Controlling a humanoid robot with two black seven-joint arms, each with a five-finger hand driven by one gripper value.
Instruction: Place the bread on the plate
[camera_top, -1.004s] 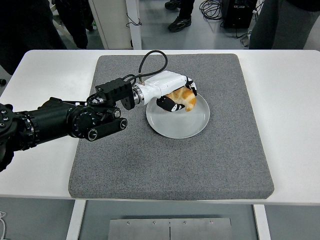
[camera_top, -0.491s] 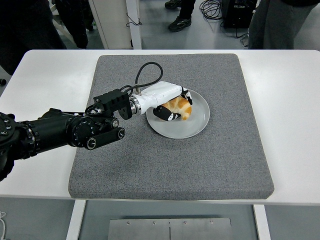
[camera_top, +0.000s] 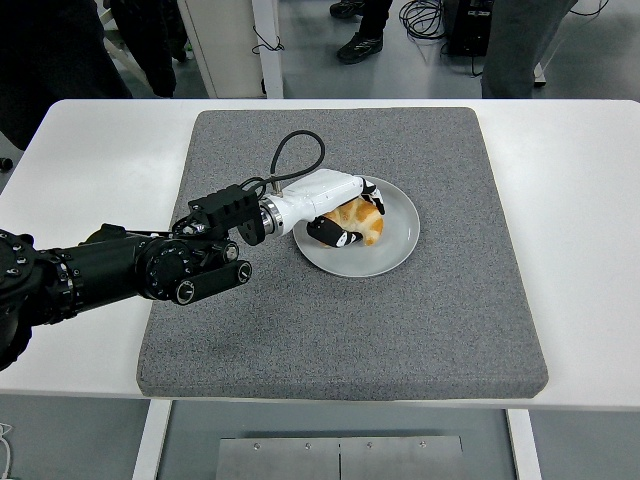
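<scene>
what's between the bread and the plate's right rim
Nothing: in the head view only bare plate surface lies between the bread and the right rim. The left hand grips the bread from its other side.

black jointed left arm (camera_top: 120, 268), white robot hand (camera_top: 335, 205), looped black cable (camera_top: 290, 152).

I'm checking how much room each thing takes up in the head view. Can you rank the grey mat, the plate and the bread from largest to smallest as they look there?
1. Grey mat, by far the largest.
2. Plate, lying on the mat.
3. Bread, smallest, on the plate and partly hidden by the left hand around it.
</scene>
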